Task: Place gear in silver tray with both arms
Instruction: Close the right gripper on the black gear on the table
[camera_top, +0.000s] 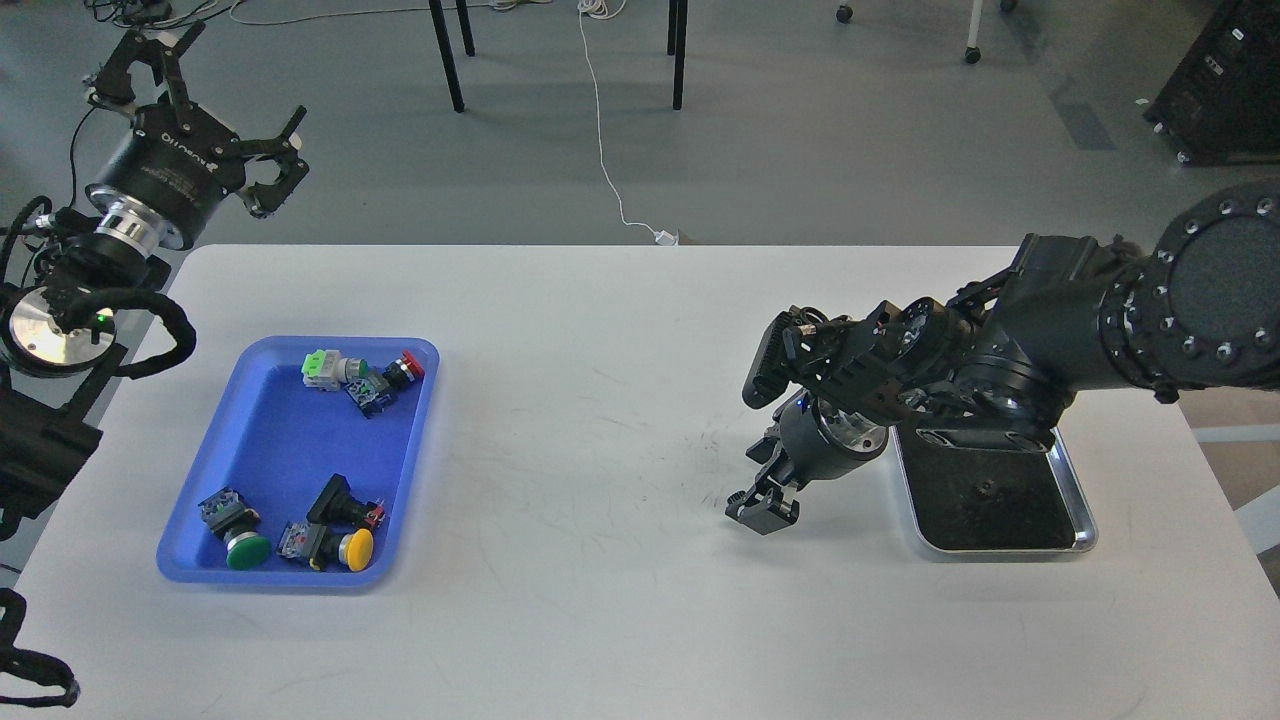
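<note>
A small black gear (736, 497) lies on the white table, left of the silver tray (1085, 520). My right gripper (762, 513) points down at the table with its fingertips right at the gear. The fingers are dark and close together; I cannot tell whether they hold the gear. A second small dark gear (985, 488) lies on the tray's dark bottom. My right arm covers the tray's far end. My left gripper (215, 90) is raised high at the far left, beyond the table edge, fingers spread and empty.
A blue plastic tray (260, 440) at the left holds several push-button switches with green, red and yellow caps. Bare white table lies between the two trays. Chair legs and a white cable are on the floor behind the table.
</note>
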